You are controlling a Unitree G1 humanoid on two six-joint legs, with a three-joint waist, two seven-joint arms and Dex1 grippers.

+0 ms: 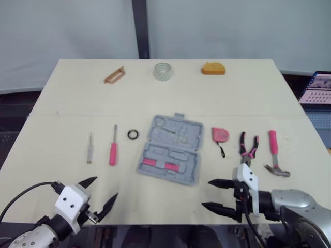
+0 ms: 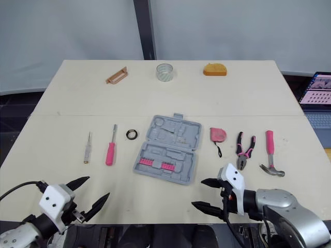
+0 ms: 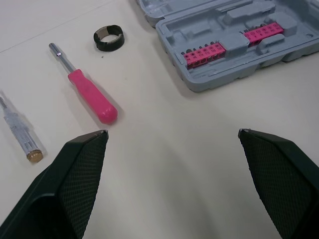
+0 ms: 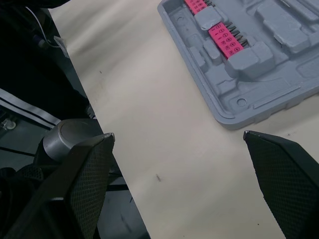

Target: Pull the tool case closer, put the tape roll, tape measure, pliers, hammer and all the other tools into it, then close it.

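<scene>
The grey tool case (image 1: 170, 149) lies open in the middle of the table, with pink bit strips (image 3: 204, 51) in its near half. To its left lie a black tape roll (image 1: 133, 134), a pink-handled screwdriver (image 1: 113, 148) and a clear tester screwdriver (image 1: 90, 148). On its right are a pink tape measure (image 1: 220, 135), pink-handled pliers (image 1: 247, 148) and a pink-handled hammer (image 1: 275, 154). My left gripper (image 1: 102, 195) hangs open at the near left edge. Near the case's front right corner my right gripper (image 1: 216, 195) is open too. Neither holds anything.
At the table's far side stand a brown bracket-like piece (image 1: 115, 75), a clear tape roll (image 1: 162, 71) and an orange object (image 1: 213, 68). A laptop (image 1: 316, 89) sits off the table's right side. Bare tabletop (image 1: 155, 194) stretches between the case and the near edge.
</scene>
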